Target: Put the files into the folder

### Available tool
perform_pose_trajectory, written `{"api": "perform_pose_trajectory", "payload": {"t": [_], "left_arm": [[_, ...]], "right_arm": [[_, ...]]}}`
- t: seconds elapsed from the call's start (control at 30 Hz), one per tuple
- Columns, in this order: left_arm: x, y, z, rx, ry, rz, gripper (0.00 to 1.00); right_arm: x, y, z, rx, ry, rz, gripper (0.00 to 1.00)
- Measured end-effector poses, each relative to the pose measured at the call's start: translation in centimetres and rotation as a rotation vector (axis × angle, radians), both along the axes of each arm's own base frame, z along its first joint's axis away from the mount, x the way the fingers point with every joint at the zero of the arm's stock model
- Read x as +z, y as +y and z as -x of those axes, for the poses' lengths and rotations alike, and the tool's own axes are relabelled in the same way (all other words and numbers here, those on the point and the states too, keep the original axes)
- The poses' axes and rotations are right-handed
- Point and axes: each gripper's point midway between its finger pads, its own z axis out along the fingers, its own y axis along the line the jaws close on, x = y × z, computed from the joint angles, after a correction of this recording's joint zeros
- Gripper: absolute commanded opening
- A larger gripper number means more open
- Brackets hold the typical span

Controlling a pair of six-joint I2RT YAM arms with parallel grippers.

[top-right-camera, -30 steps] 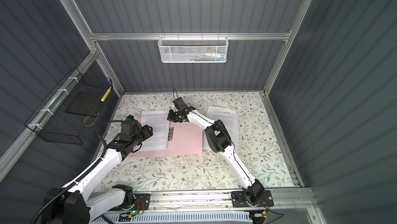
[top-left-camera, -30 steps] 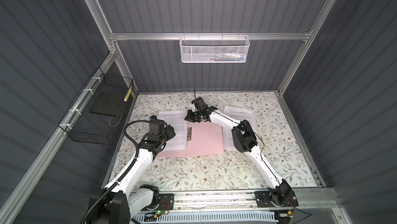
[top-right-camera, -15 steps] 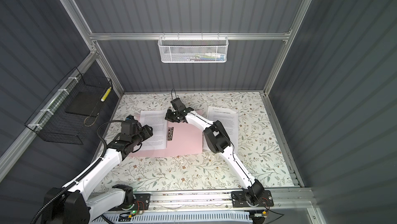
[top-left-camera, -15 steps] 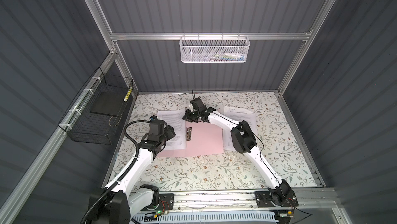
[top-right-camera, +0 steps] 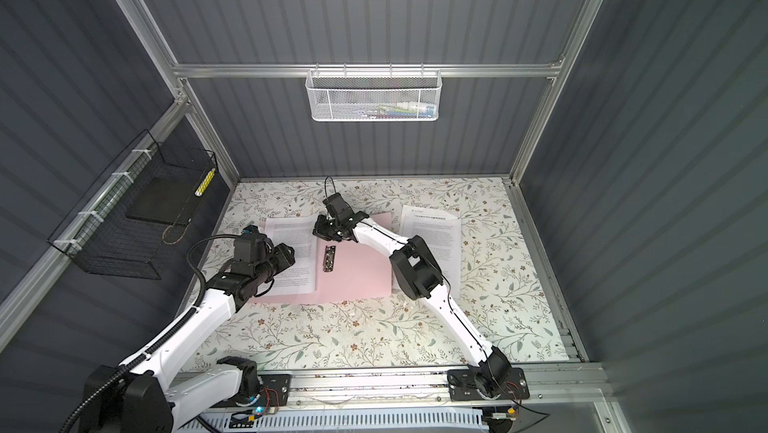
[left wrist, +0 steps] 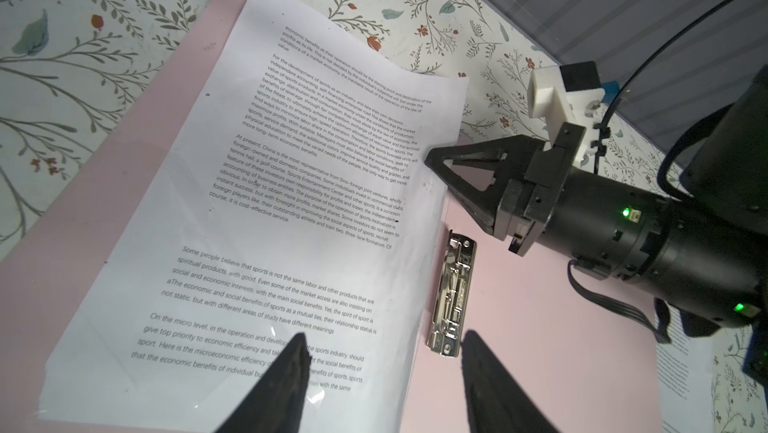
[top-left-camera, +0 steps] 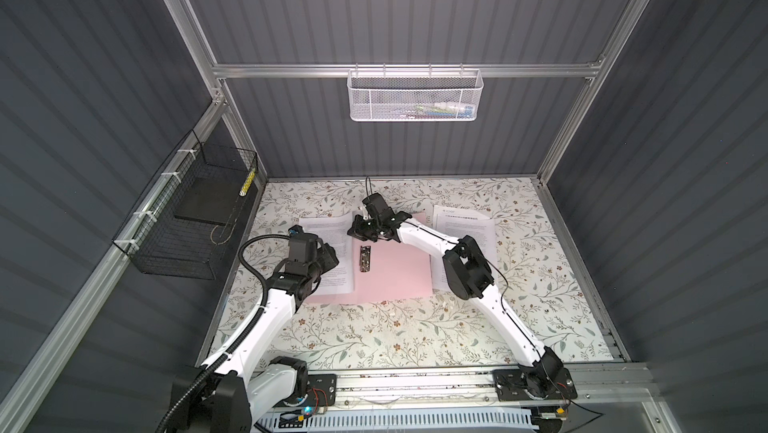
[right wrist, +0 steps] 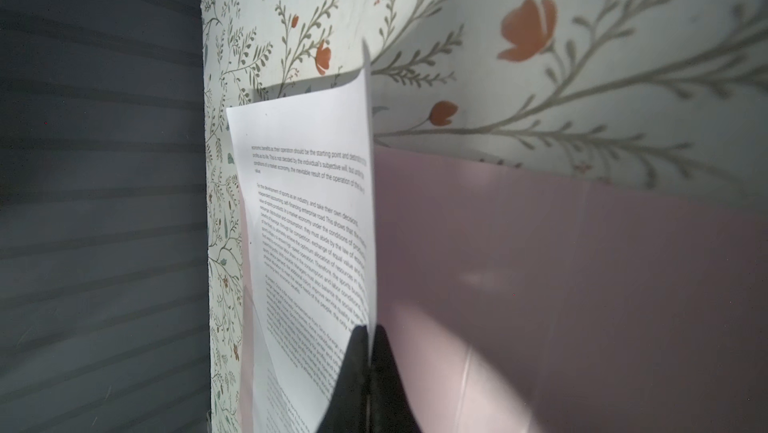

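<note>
**Right claw (left wrist: pixel 432 159) nips a sheet (top-left-camera: pixel 328 231) by the folder's (top-left-camera: pixel 395 273) spine**

The pink folder lies open on the flowered table (top-left-camera: pixel 374 327), with one printed sheet on its left flap. The right claw, pressed together, pinches that sheet's spine-side edge near the far corner (the paper curls up a little there), just beyond the metal clip (left wrist: pixel 451 298). The left claw (left wrist: pixel 386 381) hangs spread over the sheet's near end, gripping nothing. A second pile (top-left-camera: pixel 465 227) lies right of the folder.

The printed sheet (left wrist: pixel 291 202) reads "Some people believe that sports is not the same labor"
</note>
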Motion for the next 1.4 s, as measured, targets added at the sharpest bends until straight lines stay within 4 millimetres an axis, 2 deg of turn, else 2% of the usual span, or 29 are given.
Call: {"api": "perform_pose_trajectory", "payload": {"t": [0.33,0.9,1.23,1.4], "left_arm": [[-0.2,0.2,0.3,0.007,0.005,-0.005,0.59],[-0.5,0.3,0.5,0.011,0.014,-0.008,0.59],[-1.1,0.5,0.8,0.018,0.027,-0.012,0.60],[-1.1,0.5,0.8,0.020,0.027,-0.013,0.59]], "right_arm": [[-1.6,-0.3,0.4,-0.076,0.049,0.027,0.00],[-0.8,1.3,1.4,-0.028,-0.008,0.022,0.00],[-0.7,0.8,1.6,-0.015,-0.025,0.040,0.00],[0.7,0.1,1.4,-0.013,-0.051,0.037,0.00]]}}
